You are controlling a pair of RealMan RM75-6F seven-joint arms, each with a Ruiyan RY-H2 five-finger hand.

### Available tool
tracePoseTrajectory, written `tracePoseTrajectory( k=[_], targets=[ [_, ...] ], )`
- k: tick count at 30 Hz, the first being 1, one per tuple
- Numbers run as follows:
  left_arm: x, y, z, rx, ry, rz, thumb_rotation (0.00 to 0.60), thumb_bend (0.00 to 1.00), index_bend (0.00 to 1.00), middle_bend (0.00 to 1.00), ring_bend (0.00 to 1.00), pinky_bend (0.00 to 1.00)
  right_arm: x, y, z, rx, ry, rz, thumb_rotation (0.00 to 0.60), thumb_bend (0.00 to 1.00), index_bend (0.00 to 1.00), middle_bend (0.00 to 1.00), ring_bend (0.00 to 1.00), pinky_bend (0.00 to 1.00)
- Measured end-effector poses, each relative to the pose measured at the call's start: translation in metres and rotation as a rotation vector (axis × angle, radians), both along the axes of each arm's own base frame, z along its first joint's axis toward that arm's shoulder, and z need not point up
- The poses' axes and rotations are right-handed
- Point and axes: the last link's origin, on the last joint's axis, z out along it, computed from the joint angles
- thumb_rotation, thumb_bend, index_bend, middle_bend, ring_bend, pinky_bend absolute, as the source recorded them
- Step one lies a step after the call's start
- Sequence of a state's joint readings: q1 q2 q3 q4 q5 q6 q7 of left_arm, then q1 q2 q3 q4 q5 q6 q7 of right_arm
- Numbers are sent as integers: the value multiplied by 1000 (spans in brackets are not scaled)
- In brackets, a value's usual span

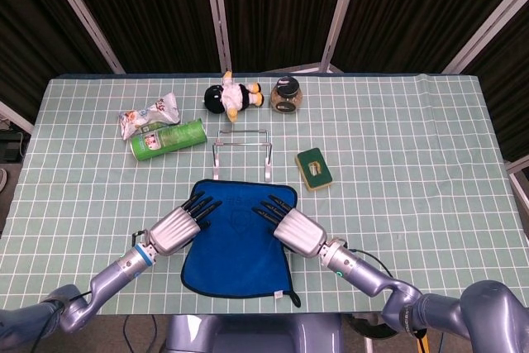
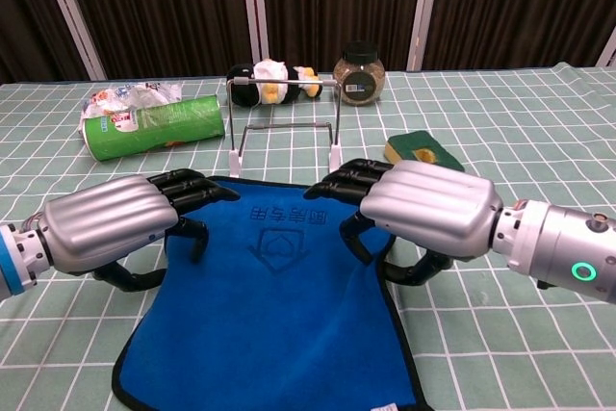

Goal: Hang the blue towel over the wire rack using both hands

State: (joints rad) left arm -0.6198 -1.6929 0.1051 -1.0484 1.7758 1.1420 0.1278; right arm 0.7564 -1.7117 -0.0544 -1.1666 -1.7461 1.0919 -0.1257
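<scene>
clearly the towel (image 1: 237, 237) is soft, thin and light: it lies flat on the table (image 1: 413, 138) just in front of the rack (image 1: 240, 153), and will sag wherever it isn't held. best taken at the two far corners, one per hand. right hand already pinches the right edge, left hand (image 2: 111, 221) is closing on the left edge; whether its fingertips touch cloth, i cannot tell.

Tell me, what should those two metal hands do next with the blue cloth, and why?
Probably finish closing the fingers on the far corners. The towel lies flat on the table, just short of the wire rack. The right hand grips its right edge near the far end, and the left hand is closing on the left edge. It must be gripped by both hands before it can be lifted over the rack's bar.
</scene>
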Motion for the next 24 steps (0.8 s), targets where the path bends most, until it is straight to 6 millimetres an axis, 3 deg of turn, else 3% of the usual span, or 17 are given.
tracePoseTrajectory(
  k=[12,24],
  targets=[
    [6,0,0,12,-56,10,600,476,739,0,0,0,5,4,4,-3,-16,12,600,509,644,43,0,0],
    [31,4,26,73,-191,12,600,489,806,0,0,0,32,6,33,-46,-77,71,600,509,646,42,0,0]
  ],
)
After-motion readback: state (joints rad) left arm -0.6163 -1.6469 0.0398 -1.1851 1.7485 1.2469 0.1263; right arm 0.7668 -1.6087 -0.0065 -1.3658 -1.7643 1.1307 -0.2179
